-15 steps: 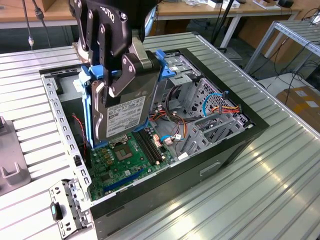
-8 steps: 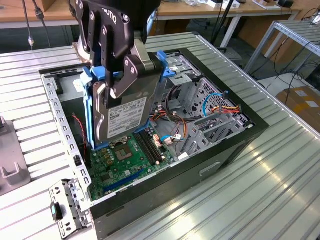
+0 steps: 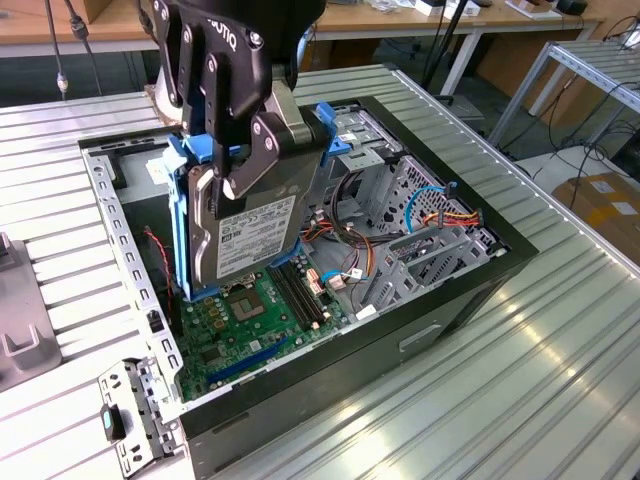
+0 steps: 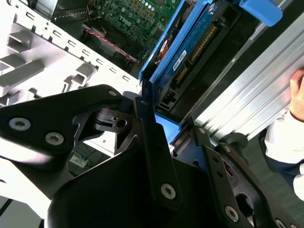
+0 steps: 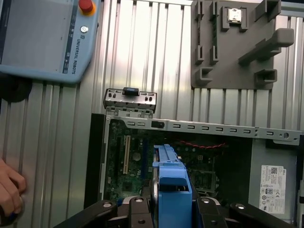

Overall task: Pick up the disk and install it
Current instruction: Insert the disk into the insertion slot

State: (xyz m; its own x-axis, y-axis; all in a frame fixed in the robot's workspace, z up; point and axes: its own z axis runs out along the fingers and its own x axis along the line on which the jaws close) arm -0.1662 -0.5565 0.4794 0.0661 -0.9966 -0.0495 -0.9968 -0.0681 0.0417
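Your gripper (image 3: 235,172), fingers (image 3: 262,152) clamped on the disk (image 3: 255,240), held it upright above the board (image 3: 230,320); it hung clear of the cables (image 3: 350,250) at the exterior view's right.

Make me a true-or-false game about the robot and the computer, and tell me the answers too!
1. The gripper is holding the disk. True.
2. The disk lies flat on the table. False: it is held upright over the open computer case.
3. A green circuit board shows inside the case. True.
4. The plastic frame around the disk is red. False: it is light blue.
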